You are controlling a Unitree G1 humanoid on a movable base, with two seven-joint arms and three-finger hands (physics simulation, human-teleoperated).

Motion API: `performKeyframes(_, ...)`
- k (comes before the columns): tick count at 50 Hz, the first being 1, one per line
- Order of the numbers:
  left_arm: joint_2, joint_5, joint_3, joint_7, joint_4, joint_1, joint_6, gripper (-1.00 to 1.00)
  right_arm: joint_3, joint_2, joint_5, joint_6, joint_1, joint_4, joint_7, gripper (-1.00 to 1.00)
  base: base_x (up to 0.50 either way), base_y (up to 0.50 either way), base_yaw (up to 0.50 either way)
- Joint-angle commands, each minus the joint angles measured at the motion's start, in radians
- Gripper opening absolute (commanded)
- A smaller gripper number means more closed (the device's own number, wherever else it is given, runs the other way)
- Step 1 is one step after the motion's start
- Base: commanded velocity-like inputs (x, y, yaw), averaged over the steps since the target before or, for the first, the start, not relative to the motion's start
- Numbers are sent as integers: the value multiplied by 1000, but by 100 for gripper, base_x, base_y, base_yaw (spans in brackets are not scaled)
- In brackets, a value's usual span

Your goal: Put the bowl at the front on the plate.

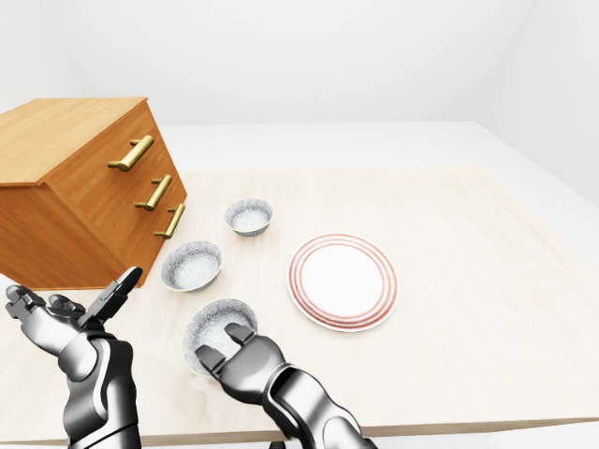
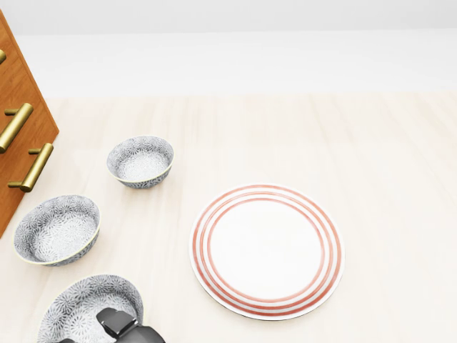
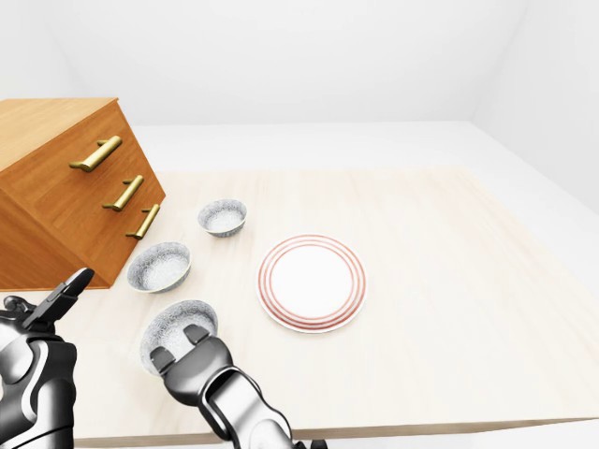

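On the surface [image 1: 449, 281], the plate [image 1: 343, 282] sits at 2 o'clock from the nearest bowl [image 1: 213, 327], close by.

We judge the step is grasping: pinch the rim firmly, lift clear, carry level toward 2 o'clock.

Right hand [image 1: 226, 350] reaches over the bowl's near rim, fingers curled at it; we cannot tell if it grips. Left hand [image 1: 70, 309] hovers splayed, empty, at 9 o'clock.

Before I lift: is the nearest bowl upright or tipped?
Upright: the nearest bowl shows its open rim upward on the table, right robot hand at its rim.
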Motion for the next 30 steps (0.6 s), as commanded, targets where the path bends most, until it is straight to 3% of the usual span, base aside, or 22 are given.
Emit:
performKeyframes(1,0,1,0,0,1,0,0,100,-17,20,28,-3,-25,70,0,100,0,0,0)
performKeyframes(5,0,-1,0,0,-6,1,0,100,-24,43,10,2,-43,75,0,100,0,0,0)
performKeyframes(6,0,-2,1,0,-8,1,0,100,-25,57,-4,16,-52,88,0,100,0,0,0)
performKeyframes(14,0,1,-1,0,10,-3,0,100,-54,72,12,21,-64,131,0,100,0,0,0)
performKeyframes(21,1,1,-4,0,16,-5,0,100,-73,98,13,53,-89,145,0,100,0,0,0)
performKeyframes(30,1,-4,-1,0,3,-1,0,100,-120,116,43,41,-126,219,0,100,0,0,0)
